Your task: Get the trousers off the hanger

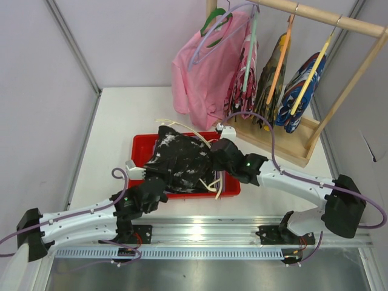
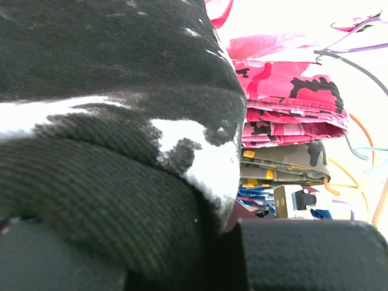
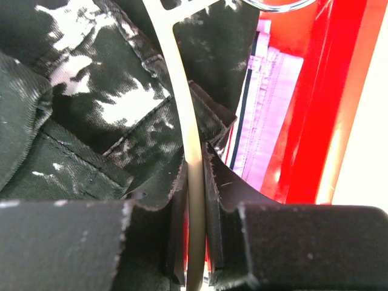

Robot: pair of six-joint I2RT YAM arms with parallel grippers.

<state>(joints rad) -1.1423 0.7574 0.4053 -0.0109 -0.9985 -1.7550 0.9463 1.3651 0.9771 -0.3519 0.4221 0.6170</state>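
- Low along the near tabletop edge, the left arm stretches toward the red tray.
- Left gripper is clamped on a fold of the black speckled trousers.
- Right arm reaches in from the right, elbow bent.
- Right gripper is pinched tight on the cream hanger, with black cloth bunched around it.
- Black speckled trousers are held up over the tray; the lavender trousers lie against its wall.

We reach forward and inward over the table, left gripper and right gripper each pinched nearly closed.
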